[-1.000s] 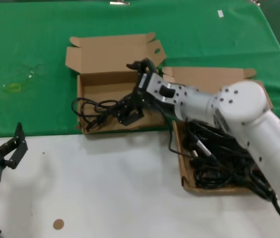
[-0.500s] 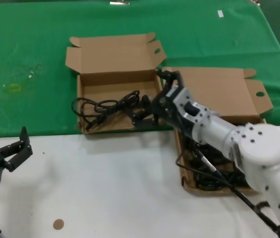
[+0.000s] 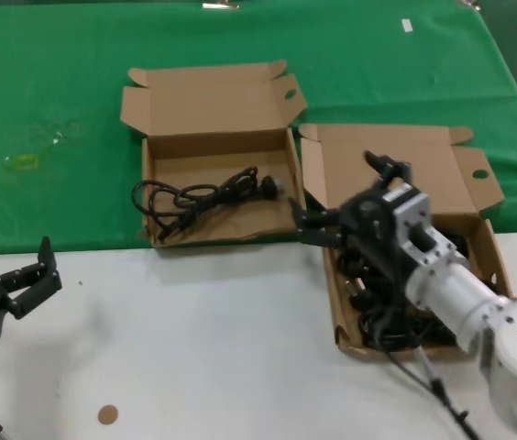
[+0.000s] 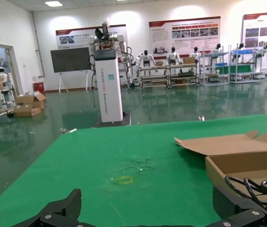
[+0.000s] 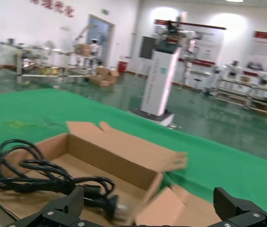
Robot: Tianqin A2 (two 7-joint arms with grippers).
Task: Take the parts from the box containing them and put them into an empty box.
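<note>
Cords (image 3: 396, 307) fill low box (image 3: 336, 302) beneath right gripper (image 3: 332, 225), spread empty.

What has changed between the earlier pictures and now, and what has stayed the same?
The right gripper let go of the power cord, left it in the taller-walled box, and drew back toward the low-walled box with the remaining cords. It is now open and empty between the two boxes. The left gripper stayed above the white table and opened wider; both boxes kept their places.
</note>
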